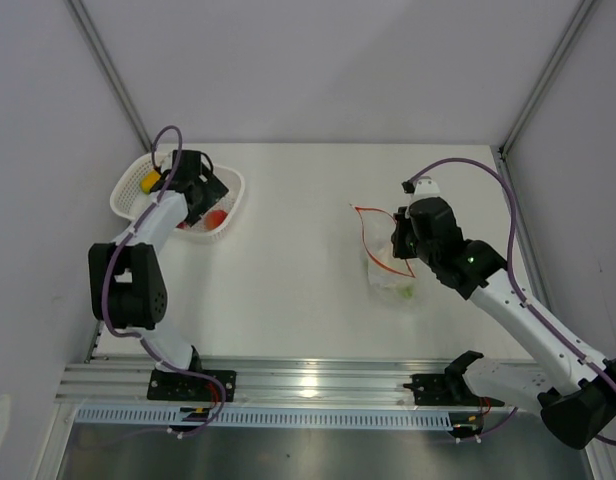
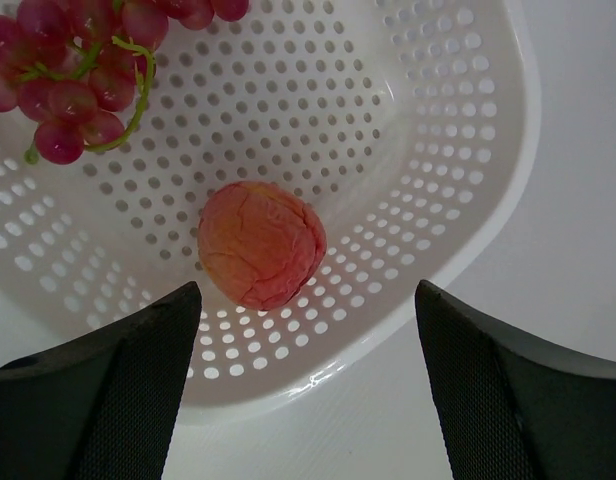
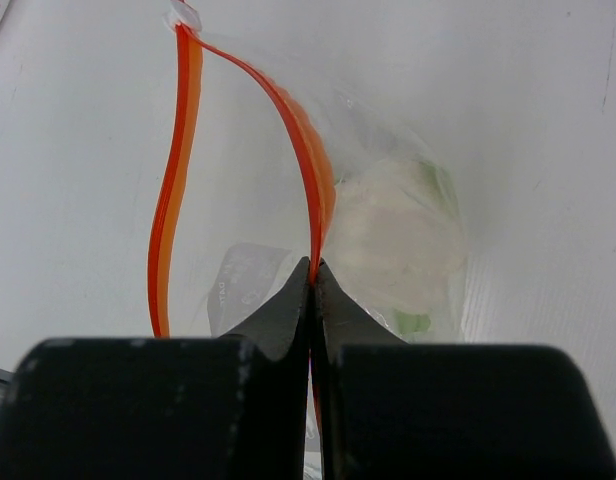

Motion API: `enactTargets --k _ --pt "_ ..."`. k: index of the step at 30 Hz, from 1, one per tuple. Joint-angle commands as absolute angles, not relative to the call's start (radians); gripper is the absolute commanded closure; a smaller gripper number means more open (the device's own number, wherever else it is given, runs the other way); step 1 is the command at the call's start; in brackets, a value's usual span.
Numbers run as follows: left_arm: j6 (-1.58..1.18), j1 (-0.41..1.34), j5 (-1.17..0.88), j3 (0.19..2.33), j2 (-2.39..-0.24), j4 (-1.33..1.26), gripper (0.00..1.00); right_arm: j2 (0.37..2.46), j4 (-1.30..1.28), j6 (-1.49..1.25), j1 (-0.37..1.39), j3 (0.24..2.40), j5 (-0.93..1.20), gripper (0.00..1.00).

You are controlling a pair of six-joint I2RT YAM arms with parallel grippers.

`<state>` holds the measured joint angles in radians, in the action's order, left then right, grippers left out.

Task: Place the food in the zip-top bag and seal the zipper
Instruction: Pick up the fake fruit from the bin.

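With left jaws released above the round fruit [image 2: 260, 243], I risk nudging it away on closing, while right jaws clench the zipper [image 3: 313, 190].

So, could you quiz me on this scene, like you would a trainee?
1. True or false: the right gripper is shut on the zipper of the zip-top bag.
2. Which food is lined up between the fingers of the open left gripper? A grape bunch; B red-orange round fruit; C mango.
3. What food is already inside the bag?
Key: 1 true; 2 B; 3 a white-and-green vegetable piece.
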<state>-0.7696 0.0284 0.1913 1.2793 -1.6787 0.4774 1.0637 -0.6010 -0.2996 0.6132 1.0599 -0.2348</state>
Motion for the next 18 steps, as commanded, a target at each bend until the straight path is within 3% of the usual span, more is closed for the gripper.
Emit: enactTargets --k 1,18 --pt "-0.819 0.003 0.138 1.342 -1.733 0.506 0.12 1.063 -0.571 -0.318 0.614 1.054 -0.232 1.0" --pt "-0.859 -0.035 0.046 1.465 -1.914 0.63 0.11 1.049 -0.571 -0.333 0.618 1.039 -0.229 1.0"
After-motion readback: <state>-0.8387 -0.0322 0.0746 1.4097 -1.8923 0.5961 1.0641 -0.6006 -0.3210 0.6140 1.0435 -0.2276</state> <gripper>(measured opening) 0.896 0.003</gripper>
